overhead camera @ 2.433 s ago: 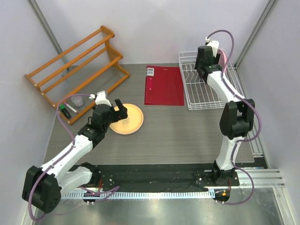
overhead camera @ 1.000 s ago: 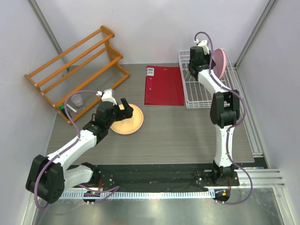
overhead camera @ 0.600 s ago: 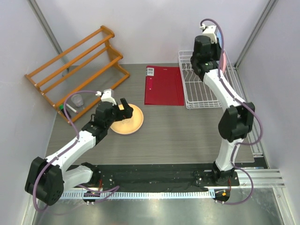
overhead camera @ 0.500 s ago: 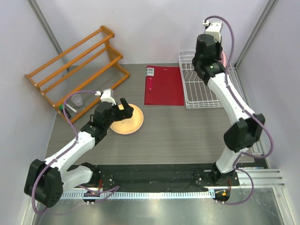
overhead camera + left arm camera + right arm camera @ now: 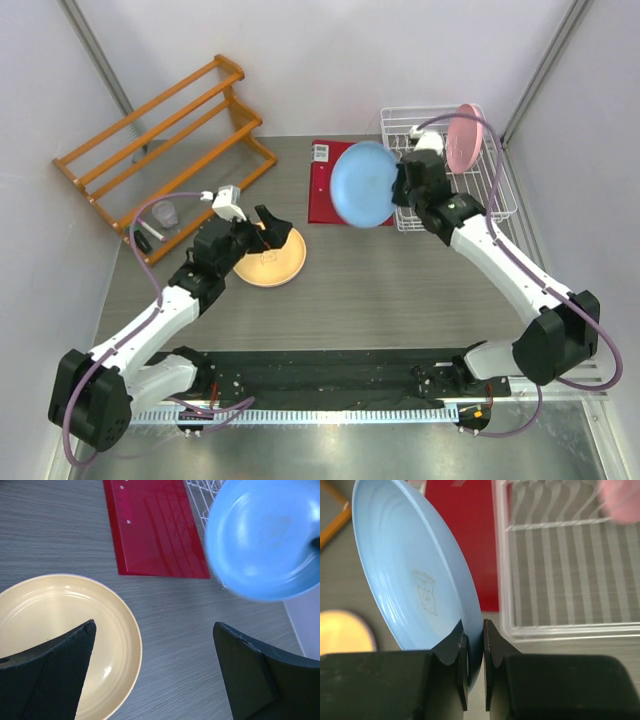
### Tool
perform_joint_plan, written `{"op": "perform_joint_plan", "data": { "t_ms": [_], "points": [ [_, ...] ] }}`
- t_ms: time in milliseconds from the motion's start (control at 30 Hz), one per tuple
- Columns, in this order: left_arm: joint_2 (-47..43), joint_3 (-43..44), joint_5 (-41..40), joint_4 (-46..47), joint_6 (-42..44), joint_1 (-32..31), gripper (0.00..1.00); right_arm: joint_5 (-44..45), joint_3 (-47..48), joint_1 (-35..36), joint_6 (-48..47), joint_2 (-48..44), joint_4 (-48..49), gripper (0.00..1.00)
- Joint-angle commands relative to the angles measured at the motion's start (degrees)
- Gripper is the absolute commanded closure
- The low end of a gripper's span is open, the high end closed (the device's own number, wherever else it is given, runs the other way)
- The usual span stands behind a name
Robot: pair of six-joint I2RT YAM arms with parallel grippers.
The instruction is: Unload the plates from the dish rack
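Observation:
My right gripper [image 5: 402, 186] is shut on the rim of the light blue plate [image 5: 363, 185], which it holds on edge in the air over the red sheet, left of the white dish rack [image 5: 441, 224]. In the right wrist view both fingers pinch the blue plate [image 5: 415, 565] at its lower edge, and my right gripper [image 5: 475, 625] is past the rack's [image 5: 560, 632] front rim. A pink plate [image 5: 465, 137] stands upright in the rack. The orange-yellow plate [image 5: 268, 257] lies flat on the table. My left gripper [image 5: 266, 226] hovers open over it, holding nothing [image 5: 154, 625].
A red sheet [image 5: 350, 205] lies flat between the yellow plate and the rack. An orange wooden slatted rack [image 5: 165, 145] stands at the back left, with a small clear cup [image 5: 165, 213] and a marker [image 5: 140, 237] under it. Walls close in both sides.
My right arm has lifted the blue plate out of the rack and swung it left and nearer, over the red sheet. The left gripper has stayed open over the yellow plate.

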Motion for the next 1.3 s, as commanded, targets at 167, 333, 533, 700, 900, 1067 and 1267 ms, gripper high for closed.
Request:
{"op": "perform_joint_plan", "data": {
  "t_ms": [167,333,533,700,900,1067,1267],
  "points": [
    [4.5,-1.2,3.8,9.7,-2.8,0.0,0.0,-25.0,-12.2,3.3,16.2,-4.6,11.2,0.99],
    [5.1,-2.4,1.6,10.3,-2.5,-0.2,0.01,-29.4,-15.1,3.4,19.1,-5.0,14.6,0.99],
    [6.6,-2.3,2.0,11.9,-2.6,-0.3,0.09,-34.6,-18.1,3.4,22.9,-4.5,19.3,0.99],
    [7.7,-2.1,1.9,13.0,-2.7,-0.5,0.38,-37.5,-19.0,3.4,24.2,-4.3,21.1,0.99],
    [8.7,-1.8,2.0,13.4,-3.0,-0.8,0.73,-40.4,-19.7,3.4,25.8,-3.6,23.5,0.99],
    [9.6,-1.6,2.2,13.0,-2.8,-0.8,1.0,-42.8,-19.9,3.4,26.8,-2.0,25.1,0.99],
    [7.1,-2.2,-3.5,9.2,-2.6,-0.8,1.0,-40.6,-19.5,3.4,24.7,-1.3,24.2,0.67]
  ]
}}
